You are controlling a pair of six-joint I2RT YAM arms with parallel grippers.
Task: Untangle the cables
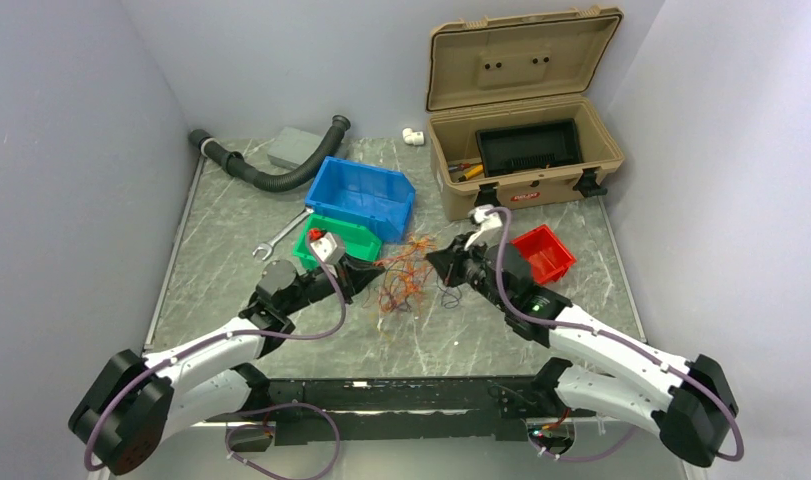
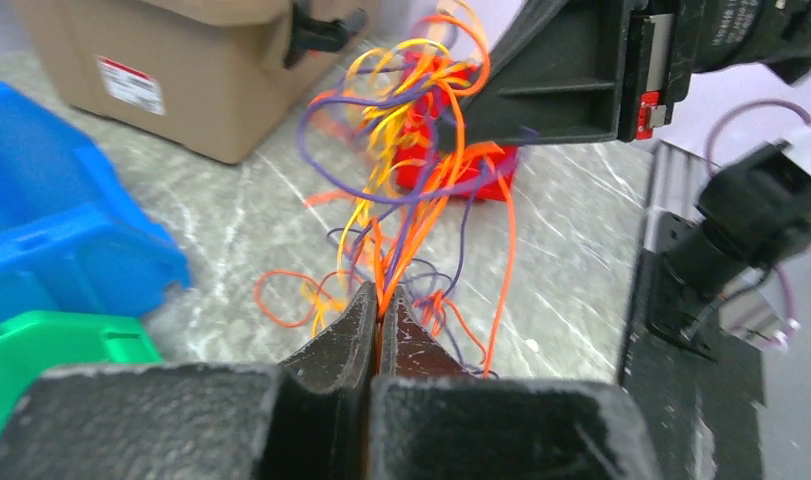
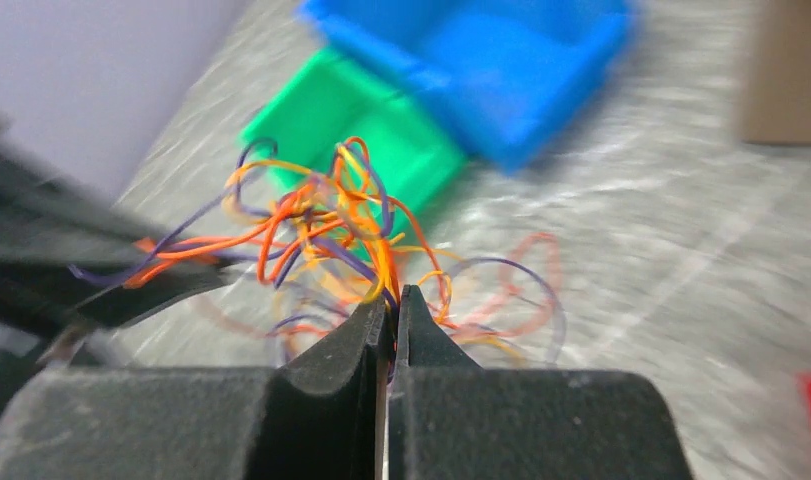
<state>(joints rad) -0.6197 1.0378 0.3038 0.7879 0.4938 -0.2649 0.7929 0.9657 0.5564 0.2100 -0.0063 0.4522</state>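
The cables (image 1: 405,270) sit mid-table as a loose tangle strung between the two grippers, just in front of the green bin (image 1: 337,241). From above they read as fine orange, red and purple loops. The wrist views add yellow strands.

The left gripper (image 1: 366,272) meets the tangle from the left. Its own view shows the jaws pressed together on a bunch of orange strands (image 2: 411,180) that rise from the fingertips (image 2: 396,315), with lower loops lying on the table (image 2: 571,240).

The right gripper (image 1: 437,262) comes in from the right. Its blurred camera shows its jaws likewise pinched on strands at the tips (image 3: 391,300), and the tangle (image 3: 331,230) spreading toward the dark left gripper (image 3: 206,282).

Only the top view takes in all the rest: a blue bin (image 1: 361,195) behind the green one, a red bin (image 1: 543,252) to the right, an open tan case (image 1: 521,150) at the back right, a black hose (image 1: 271,176) at the back left and a wrench (image 1: 281,236) beside the green bin.
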